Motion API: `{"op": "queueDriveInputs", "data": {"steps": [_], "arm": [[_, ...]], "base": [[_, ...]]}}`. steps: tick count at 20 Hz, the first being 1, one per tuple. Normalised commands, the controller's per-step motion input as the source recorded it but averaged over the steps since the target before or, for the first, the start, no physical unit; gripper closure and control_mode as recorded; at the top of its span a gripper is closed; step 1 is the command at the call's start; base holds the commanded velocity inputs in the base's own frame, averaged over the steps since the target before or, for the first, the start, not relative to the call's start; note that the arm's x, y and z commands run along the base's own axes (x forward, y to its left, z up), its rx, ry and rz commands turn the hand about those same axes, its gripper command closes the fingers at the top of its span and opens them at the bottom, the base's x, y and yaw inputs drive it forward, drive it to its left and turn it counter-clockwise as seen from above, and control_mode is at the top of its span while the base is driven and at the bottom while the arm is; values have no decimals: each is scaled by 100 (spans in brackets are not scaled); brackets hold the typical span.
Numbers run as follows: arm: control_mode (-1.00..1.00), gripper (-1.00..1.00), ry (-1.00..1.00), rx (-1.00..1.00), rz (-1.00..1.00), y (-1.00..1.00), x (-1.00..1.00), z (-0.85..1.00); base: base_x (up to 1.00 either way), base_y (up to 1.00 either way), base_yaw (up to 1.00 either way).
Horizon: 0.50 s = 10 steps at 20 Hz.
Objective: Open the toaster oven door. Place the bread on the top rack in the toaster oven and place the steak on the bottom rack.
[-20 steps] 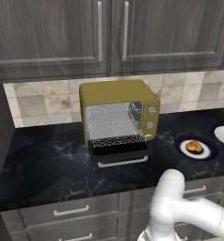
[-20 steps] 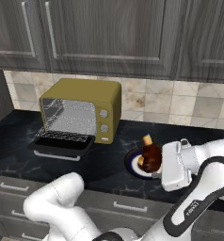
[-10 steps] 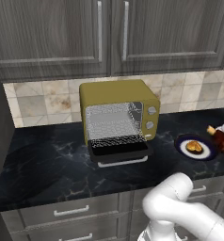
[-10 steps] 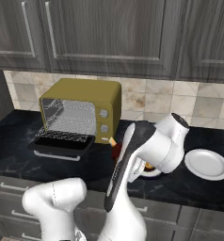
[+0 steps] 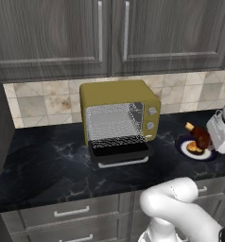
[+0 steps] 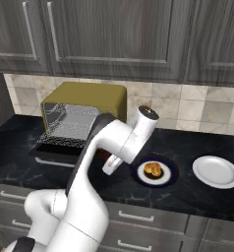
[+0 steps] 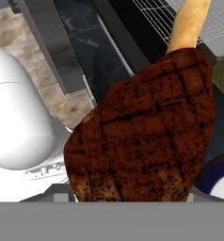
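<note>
Glossy white rounded arm point(image 6: 97, 162), thick tubular links, dark joint bands, dark cap on one joint

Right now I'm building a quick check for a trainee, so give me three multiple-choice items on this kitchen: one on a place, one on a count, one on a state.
1. Where does the bread lie?
A. On the dark plate
B. Inside the oven
C. On the white plate

2. How many plates stand on the counter?
A. One
B. Two
C. Three

3. How is the oven door?
A. Shut
B. Taken off
C. Folded down open

Answers:
1. A: the bread sits in the middle of the dark plate.
2. B: the dark plate and the white plate stand side by side.
3. C: the oven door lies flat in front of the oven, with the grey inside showing.
</note>
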Motion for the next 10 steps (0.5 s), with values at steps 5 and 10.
{"op": "queueDriveInputs", "data": {"steps": [5, 10], "arm": [[-100, 100, -1, -12, -5, 72, 23, 1], [-100, 100, 3, -14, 0, 62, 33, 17]], "base": [[0, 0, 0], [0, 0, 0]]}}
